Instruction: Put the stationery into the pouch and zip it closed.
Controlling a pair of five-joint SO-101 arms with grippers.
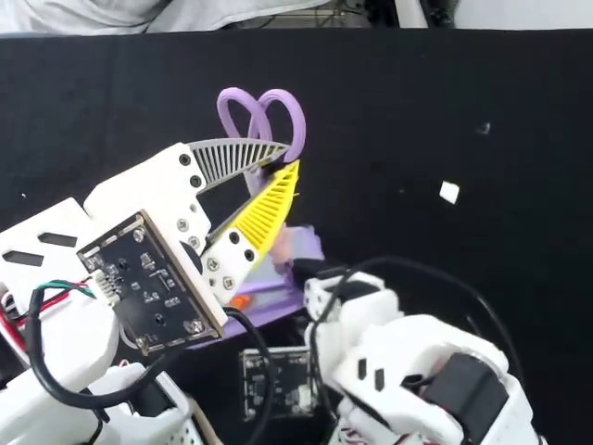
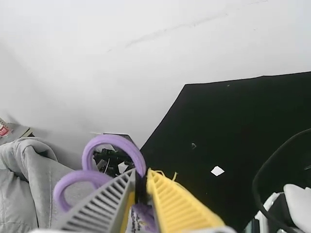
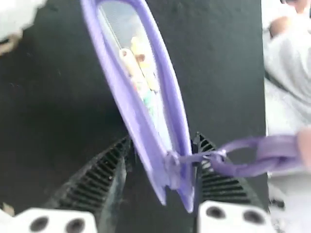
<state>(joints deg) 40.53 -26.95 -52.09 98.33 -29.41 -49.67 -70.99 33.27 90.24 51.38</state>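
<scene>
Holding the scissors [image 1: 237,94] clamped in my left gripper [image 1: 281,158] above the open pouch [image 3: 146,111], which my right gripper [image 3: 163,141] straddles near the zip pull, I judge lowering them blades-first into its mouth comes next.

No text, number or sign can be read in any of the views. Whatever is printed on the circuit board [image 1: 148,283] of the left arm is too small to tell. A small red and white label [image 2: 4,129] at the edge of the left wrist view is also too small to read.
</scene>
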